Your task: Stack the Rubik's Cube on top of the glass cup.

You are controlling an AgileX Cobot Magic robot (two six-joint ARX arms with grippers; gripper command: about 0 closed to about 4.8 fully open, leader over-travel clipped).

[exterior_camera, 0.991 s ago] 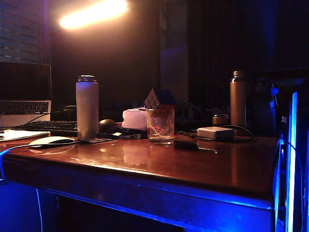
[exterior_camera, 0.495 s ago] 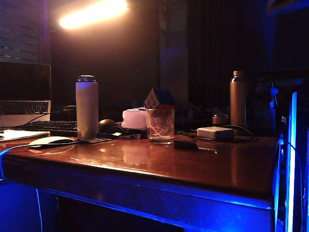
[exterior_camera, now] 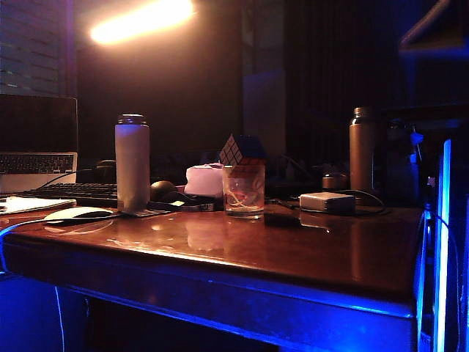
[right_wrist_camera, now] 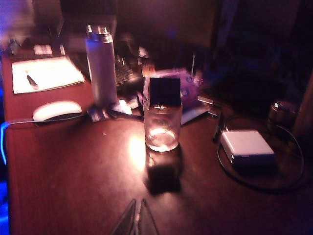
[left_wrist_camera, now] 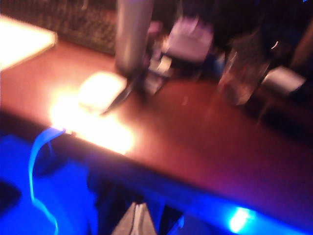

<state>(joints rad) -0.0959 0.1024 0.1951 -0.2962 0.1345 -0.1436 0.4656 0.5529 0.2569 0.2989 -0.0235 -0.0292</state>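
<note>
On the reddish-brown table (exterior_camera: 293, 249) in the exterior view, the glass cup (exterior_camera: 243, 192) stands near the middle with the Rubik's Cube (exterior_camera: 240, 149) resting on its rim, tipped so one corner points up. At 9 o'clock from the cup stands a tall white bottle (exterior_camera: 133, 164), with a white mouse (exterior_camera: 77, 213) lower at its 8 o'clock; a small white box (exterior_camera: 327, 202) lies at the cup's 3 o'clock, and a dark bottle (exterior_camera: 362, 150) rises beyond it near 2 o'clock. Only part of the right gripper shows in this view, at the upper right edge. From the left wrist camera the scene is blurred: the cup (left_wrist_camera: 238, 78) stands well apart from the white bottle (left_wrist_camera: 132, 34) and mouse (left_wrist_camera: 101, 91), and a pale sliver of the left gripper (left_wrist_camera: 134, 223) shows at the frame's edge, too little to tell whether it is parted or closed. From the right wrist camera the cube (right_wrist_camera: 165, 91) sits on top of the cup (right_wrist_camera: 162, 128), dark face toward the lens, with the white bottle (right_wrist_camera: 101, 66) behind and the box (right_wrist_camera: 247, 144) to one side. The right gripper (right_wrist_camera: 137, 218) hangs back from the cup, its two fingertips almost together, holding nothing.
</note>
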